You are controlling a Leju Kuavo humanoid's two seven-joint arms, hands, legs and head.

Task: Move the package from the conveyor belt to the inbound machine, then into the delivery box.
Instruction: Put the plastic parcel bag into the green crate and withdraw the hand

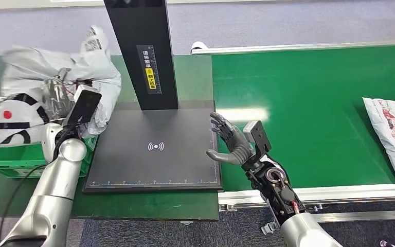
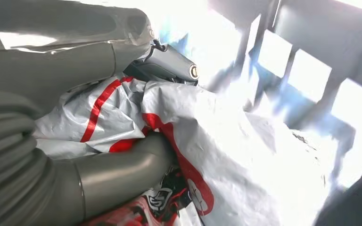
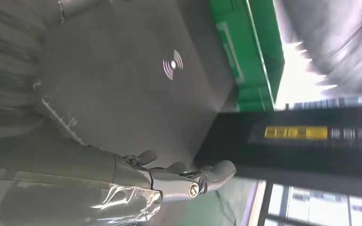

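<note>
Far left: green plastic delivery crate (image 1: 10, 160) on the dark green bench (image 1: 149, 205), with a white poly mailer held above it. Left hand (image 2: 122, 155) is over the crate; the wrist view shows thumb and fingers wrapped around a crumpled white-and-red plastic package (image 2: 179, 136), so it has a firm hold on it. Package is held up above the near right side of the crate.

My read: this is the drop step. Do it well by getting the bag inward over the crate centre before letting go; a release at the rim would likely slide off toward the scanner.

Middle: black flat inbound scanner plate (image 1: 154, 154) with its black upright post (image 1: 143, 51).

Right hand (image 1: 230, 144) hovers at the plate's right edge, fingers spread, holding nothing.

Far right: another white-and-red mailer (image 1: 393, 136) waits on the green conveyor belt (image 1: 308, 108).
</note>
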